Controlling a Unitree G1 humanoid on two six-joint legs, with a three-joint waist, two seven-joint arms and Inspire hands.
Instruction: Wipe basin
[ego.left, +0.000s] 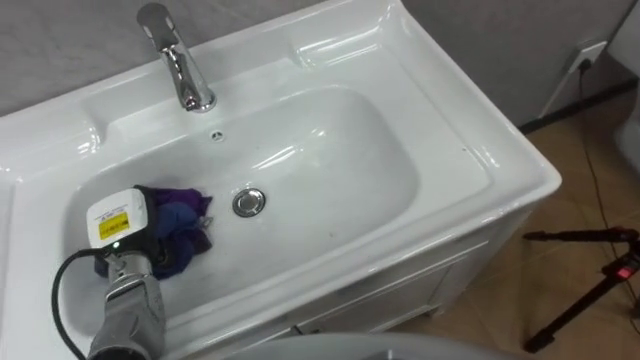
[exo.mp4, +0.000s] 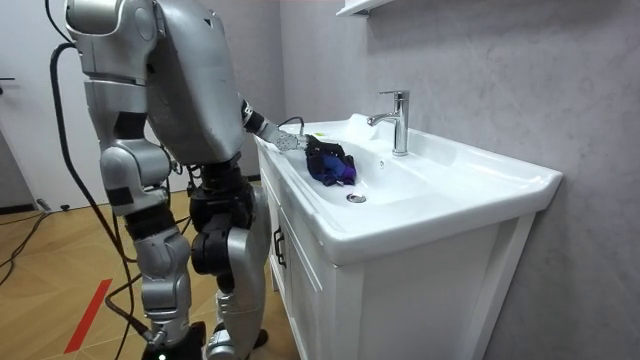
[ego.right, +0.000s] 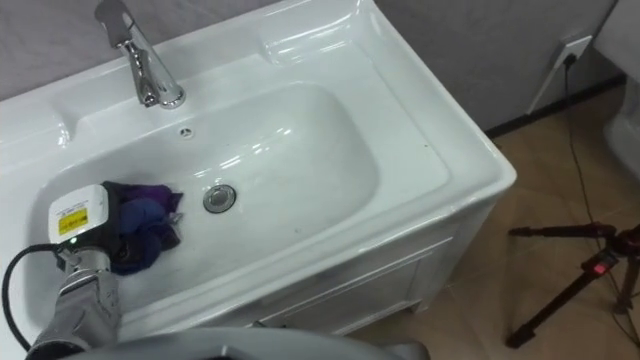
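The basin (ego.left: 500, 165) is sitting on a white cabinet (exo.mp4: 300, 290), and the robot is standing right up against its front edge, leaning its left arm in over the rim. The left hand (ego.left: 122, 240) is resting low in the left end of the bowl, pressing down on a bunched purple cloth (ego.left: 180, 225). Its fingers are buried in the folds, so I cannot tell whether they are clamped on the cloth or lying flat on it.

Just beside the cloth, toward the middle of the bowl, the metal drain (ego.left: 249, 202) is lying open and uncovered. Farther back, the small overflow hole (ego.left: 216, 135) is showing on the rear wall of the bowl. Beyond it the chrome faucet (ego.left: 178, 60) is standing upright on the back ledge, against the grey wall.

Judging by where the cloth is lying, the wiping is looking far from finished. It is working the left end, while the right half of the bowl, the rim and the ledge around the faucet are probably waiting their turn. The whole surface is gleaming and unmarked, so nothing is telling wiped parts from unwiped ones.

As for writing, a yellow sticker is showing on the white box at the back of the hand, but its print is too small to read.
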